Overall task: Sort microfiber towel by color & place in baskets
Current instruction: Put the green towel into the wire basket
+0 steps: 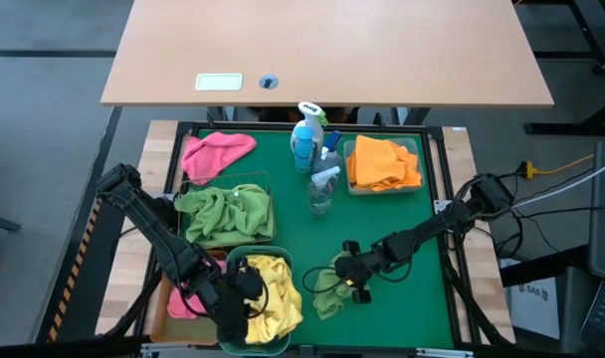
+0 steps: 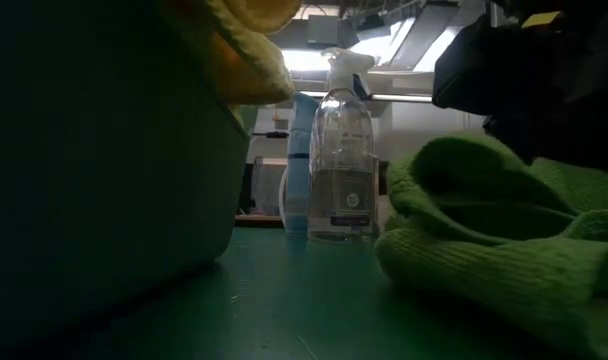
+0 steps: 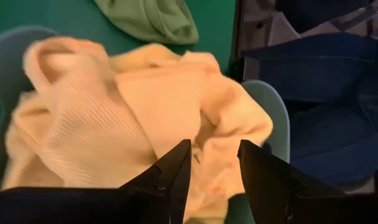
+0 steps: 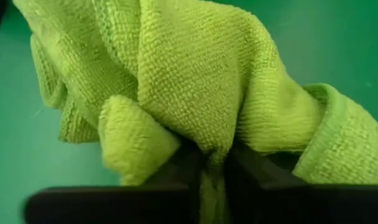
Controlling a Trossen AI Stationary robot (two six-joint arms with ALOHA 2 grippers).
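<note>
A lime-green towel (image 1: 327, 290) lies on the green tray (image 1: 402, 229) near its front edge; it also shows in the low view (image 2: 504, 250). My right gripper (image 1: 350, 268) is shut on it. My left gripper (image 3: 214, 165) is open just over the yellow towels (image 1: 271, 296) that fill the teal basket (image 1: 235, 261); I cannot tell whether it touches them. Green towels (image 1: 228, 214) lie in the wire-mesh basket. Orange towels (image 1: 382, 164) lie in the clear basket. A pink towel (image 1: 181, 301) lies in the amber basket. My right gripper pinches a bunched fold (image 4: 207, 146) of the green towel, several layers, between its two fingers. The fingers come slanting down from the table's right side. The towel is gathered up at the fingers, and its lower part (image 2: 434, 270) rests on the tray.
Three spray bottles (image 1: 317, 159) stand in the tray's middle, between the baskets. Another pink towel (image 1: 218, 152) lies at the tray's far left corner. A wooden desk (image 1: 322, 50) stands beyond the tray. Bare tray floor (image 1: 402, 229) lies between the bottles and my right arm.
</note>
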